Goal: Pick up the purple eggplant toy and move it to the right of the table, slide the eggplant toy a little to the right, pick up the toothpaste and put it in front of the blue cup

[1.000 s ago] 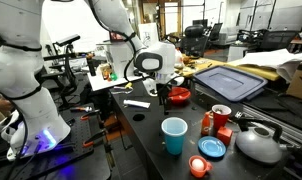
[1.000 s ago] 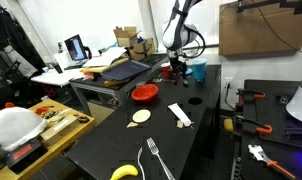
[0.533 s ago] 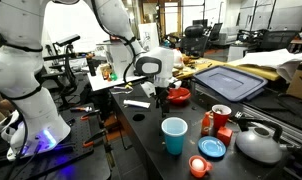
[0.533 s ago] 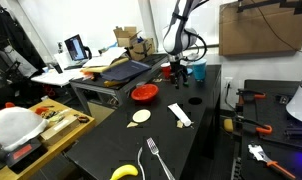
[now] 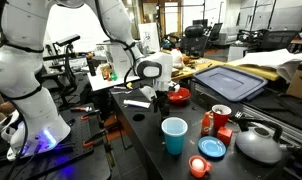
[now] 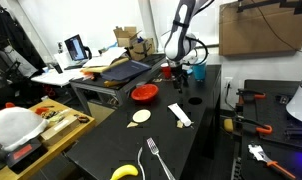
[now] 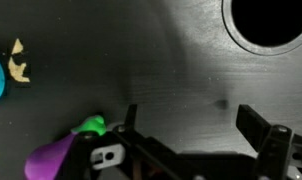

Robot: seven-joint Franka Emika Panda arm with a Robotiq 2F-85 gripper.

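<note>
Just lowered the gripper (image 7: 189, 114) a little; wide open, gripping nothing, eggplant toy (image 7: 56, 158) lying just outside one finger. Probably done sliding it, so toothpaste (image 6: 179, 115) next.

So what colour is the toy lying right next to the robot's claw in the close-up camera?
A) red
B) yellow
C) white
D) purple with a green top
D: in the wrist view the eggplant toy lying just outside the open gripper is purple with a green top, on the black table.
</note>
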